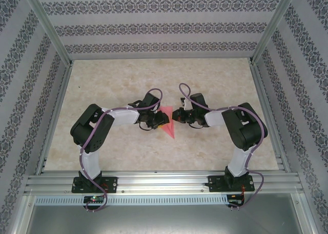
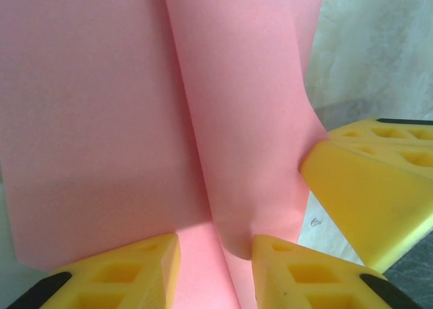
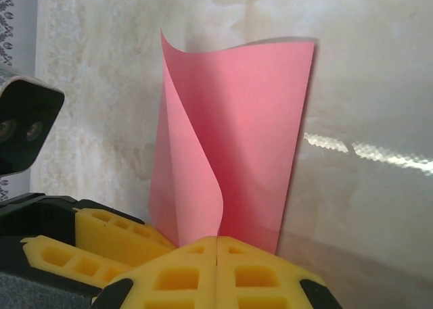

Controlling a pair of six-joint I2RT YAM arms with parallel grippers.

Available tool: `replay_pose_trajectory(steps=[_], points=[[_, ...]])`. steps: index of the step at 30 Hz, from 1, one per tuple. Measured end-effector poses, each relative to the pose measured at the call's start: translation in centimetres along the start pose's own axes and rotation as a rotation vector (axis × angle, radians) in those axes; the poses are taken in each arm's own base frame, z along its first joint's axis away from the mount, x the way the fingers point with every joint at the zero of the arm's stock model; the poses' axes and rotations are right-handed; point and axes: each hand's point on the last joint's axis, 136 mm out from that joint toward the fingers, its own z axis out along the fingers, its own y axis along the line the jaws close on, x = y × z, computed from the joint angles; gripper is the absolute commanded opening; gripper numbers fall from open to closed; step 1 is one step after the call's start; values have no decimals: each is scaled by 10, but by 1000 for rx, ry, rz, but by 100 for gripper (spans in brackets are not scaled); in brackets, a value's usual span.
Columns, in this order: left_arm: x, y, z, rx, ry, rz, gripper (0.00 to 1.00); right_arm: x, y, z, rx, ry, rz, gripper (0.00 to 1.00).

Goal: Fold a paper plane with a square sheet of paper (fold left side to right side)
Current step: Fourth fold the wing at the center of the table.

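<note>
Right wrist view: right fingers (image 3: 183,272) are pressed shut on the thin salmon-pink square paper sheet (image 3: 250,140), stood toward 12 o'clock so it can be curled over; left fingers (image 2: 135,272) are set part-open astride its curl, above the tabletop (image 3: 365,86).

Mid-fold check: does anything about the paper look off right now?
Yes. The square sheet of paper is not lying flat. One flap stands up in a soft curl with no sharp crease, rising from the tips of the shut right gripper. The left gripper straddles the sheet with its jaws apart. No tear shows.
</note>
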Motion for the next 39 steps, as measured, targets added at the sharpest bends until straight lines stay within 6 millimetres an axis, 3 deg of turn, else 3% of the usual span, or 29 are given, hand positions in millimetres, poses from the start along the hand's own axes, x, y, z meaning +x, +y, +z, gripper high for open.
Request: replay_pose_trajectory(steps=[39], points=[[0, 0, 0, 0, 0, 0, 36, -1, -14, 6, 56, 29, 15, 2]])
